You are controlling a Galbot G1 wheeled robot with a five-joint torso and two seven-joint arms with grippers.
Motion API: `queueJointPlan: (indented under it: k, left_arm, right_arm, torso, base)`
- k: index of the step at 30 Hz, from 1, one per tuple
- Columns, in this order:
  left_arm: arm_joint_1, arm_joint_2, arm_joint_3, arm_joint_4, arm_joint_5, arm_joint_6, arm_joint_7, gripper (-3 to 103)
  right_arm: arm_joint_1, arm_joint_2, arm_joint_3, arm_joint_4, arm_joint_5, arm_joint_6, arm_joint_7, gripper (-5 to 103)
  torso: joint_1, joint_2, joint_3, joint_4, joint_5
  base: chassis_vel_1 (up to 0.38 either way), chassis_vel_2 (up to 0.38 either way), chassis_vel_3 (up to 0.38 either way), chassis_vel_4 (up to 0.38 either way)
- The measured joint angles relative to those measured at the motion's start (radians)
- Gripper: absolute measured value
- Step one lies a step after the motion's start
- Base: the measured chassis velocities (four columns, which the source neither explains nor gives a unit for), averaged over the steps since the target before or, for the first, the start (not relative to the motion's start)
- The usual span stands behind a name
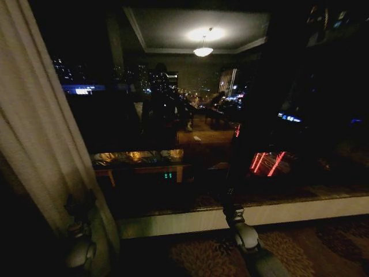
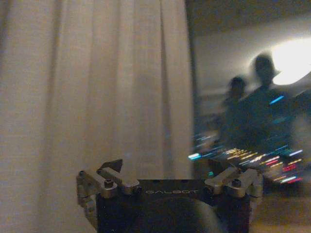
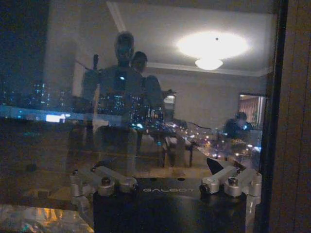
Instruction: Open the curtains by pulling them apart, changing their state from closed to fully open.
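One curtain hangs just ahead of the left gripper, jaws spread and empty, so closing short would pinch nothing, while the right gripper, also spread, faces bare window.

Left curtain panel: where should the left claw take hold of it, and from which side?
Probably the inner free edge of the left curtain panel, approached from the room side by the left claw: its vertical pleats there form a narrow fold.

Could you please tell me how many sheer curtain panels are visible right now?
1: a pleated cream curtain panel gathered at the window's left side, beside the left gripper and facing it in the wrist view. A second panel may lie outside the pictures.
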Motion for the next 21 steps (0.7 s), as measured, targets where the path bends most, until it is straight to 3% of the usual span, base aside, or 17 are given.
queueJointPlan:
  k: [1,2,3,5,10,21]
  left_arm:
    - [0.011,0.002,-0.002,-0.008,-0.052,-0.011,0.059,99]
    - [0.011,0.002,-0.002,-0.008,-0.052,-0.011,0.059,99]
    - [0.026,0.003,-0.006,-0.018,-0.120,-0.010,0.134,100]
    - [0.036,-0.002,-0.010,-0.028,-0.186,0.011,0.171,100]
    - [0.046,-0.014,-0.010,-0.052,-0.238,0.050,0.153,100]
    - [0.062,-0.023,-0.008,-0.089,-0.212,0.063,0.138,100]
  right_arm:
    - [0.000,0.000,0.000,0.000,0.000,0.000,0.000,100]
    - [0.000,0.000,0.000,0.000,0.000,0.000,0.000,100]
    - [0.000,0.000,0.000,0.000,0.000,0.000,0.000,100]
    - [0.000,0.000,0.000,0.000,0.000,0.000,0.000,100]
    - [0.000,0.000,0.000,0.000,0.000,0.000,0.000,100]
    - [0.000,0.000,0.000,0.000,0.000,0.000,0.000,100]
  torso:
    - [0.000,0.000,0.000,0.0000,0.0000]
    - [0.000,0.000,0.000,0.0000,0.0000]
    - [0.000,0.000,0.000,0.0001,-0.0001]
    - [0.000,0.000,0.000,0.0001,0.0000]
    - [0.000,0.000,0.000,0.0000,-0.0001]
    - [0.000,0.000,0.000,0.0000,-0.0001]
  base:
    - [0.000,0.000,0.000,0.000]
    - [0.000,0.000,0.000,0.000]
    - [0.000,0.000,0.000,0.000]
    - [0.000,0.000,0.000,0.000]
    - [0.000,0.000,0.000,0.000]
    - [0.000,0.000,0.000,0.000]
